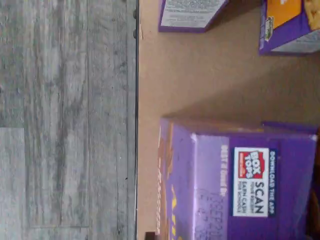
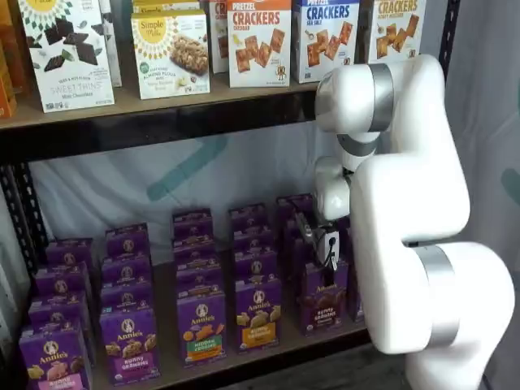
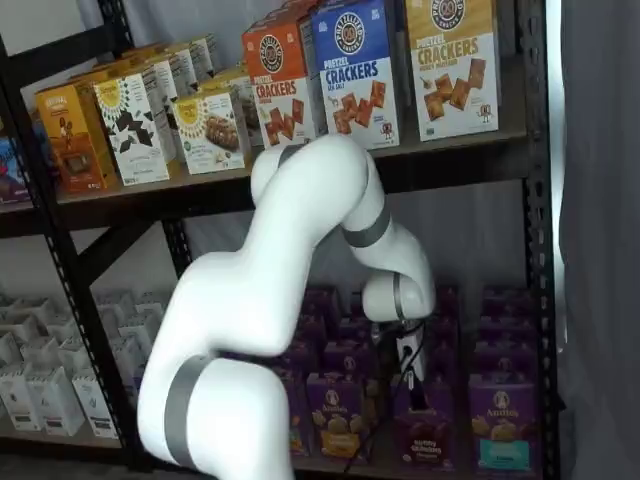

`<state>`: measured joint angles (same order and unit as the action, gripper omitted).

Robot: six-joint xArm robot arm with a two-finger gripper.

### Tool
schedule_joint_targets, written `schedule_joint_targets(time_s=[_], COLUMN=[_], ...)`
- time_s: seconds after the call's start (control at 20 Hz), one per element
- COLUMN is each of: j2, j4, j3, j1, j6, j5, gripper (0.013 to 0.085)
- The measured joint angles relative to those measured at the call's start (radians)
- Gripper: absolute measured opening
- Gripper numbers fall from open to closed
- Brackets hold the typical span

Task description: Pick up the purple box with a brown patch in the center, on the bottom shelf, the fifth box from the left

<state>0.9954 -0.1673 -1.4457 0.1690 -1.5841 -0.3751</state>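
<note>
The target is the upright purple carton with the white round logo and brown cookie band, standing at the front of its row on the brown-board bottom shelf in the lower right of the frame. In the other shelf view the same carton sits at the lower centre-right, with a purple carton bearing a teal band just beside it.

The white-bodied gripper with black fingers hangs directly above the target carton, its fingers lowered past the top edge. The arm's white links cover most of the fingers (only a dark side-on portion shows), so whether the jaws stand apart or together cannot be told from these frames, nor whether they touch the carton.

The wrist view shows the purple top flap with its white "Box Tops" label, bare shelf board around it, and grey wood-grain floor beyond the shelf edge.

Procedure for the step in hand, as judged:
- Centre the jaws across the carton's narrow depth, not its wide face.
- Descend straight; neighbouring cartons stand close behind and beside.
- Close firmly but without crushing, since thin cardboard is likely to buckle.
- Lift vertically before withdrawing, keeping clear of the upper shelf rail.
</note>
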Motion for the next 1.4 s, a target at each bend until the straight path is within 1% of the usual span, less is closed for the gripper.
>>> schedule_joint_targets(time_s=[0.05,0.1,0.2,0.25,0.3,0.65,0.7,0.75,0.8,0.85,0.9,1.05,1.15,1.3,1.35,1.4], j2=[0.000,-0.001,-0.003,-0.004,-0.004,-0.007,-0.008,-0.009,-0.010,-0.011,-0.013,-0.019,-0.023,-0.030,-0.033,-0.035], j4=[-0.001,-0.002,-0.006,-0.010,-0.014,-0.043,-0.048,-0.050,-0.053,-0.055,-0.055,-0.059,-0.048,-0.060,-0.069,-0.073], j3=[0.001,0.002,0.004,0.005,0.006,0.011,0.015,0.018,0.020,0.023,0.027,0.038,0.040,0.051,0.059,0.062], j1=[0.000,0.000,0.001,0.001,0.001,-0.001,-0.001,-0.002,-0.002,-0.002,-0.002,-0.002,-0.002,-0.001,0.000,0.000], j6=[0.001,0.001,0.005,0.008,0.011,0.041,0.046,0.048,0.051,0.053,0.053,0.056,0.046,0.056,0.064,0.068], j5=[0.003,0.005,0.006,0.006,0.006,0.002,0.009,0.012,0.016,0.019,0.023,0.034,0.025,0.032,0.039,0.040], gripper=[0.0610,0.0610,0.0530,0.0530,0.0490,0.0490,0.0450,0.0450,0.0410,0.0410,0.0370,0.0370,0.0370,0.0370,0.0330,0.0330])
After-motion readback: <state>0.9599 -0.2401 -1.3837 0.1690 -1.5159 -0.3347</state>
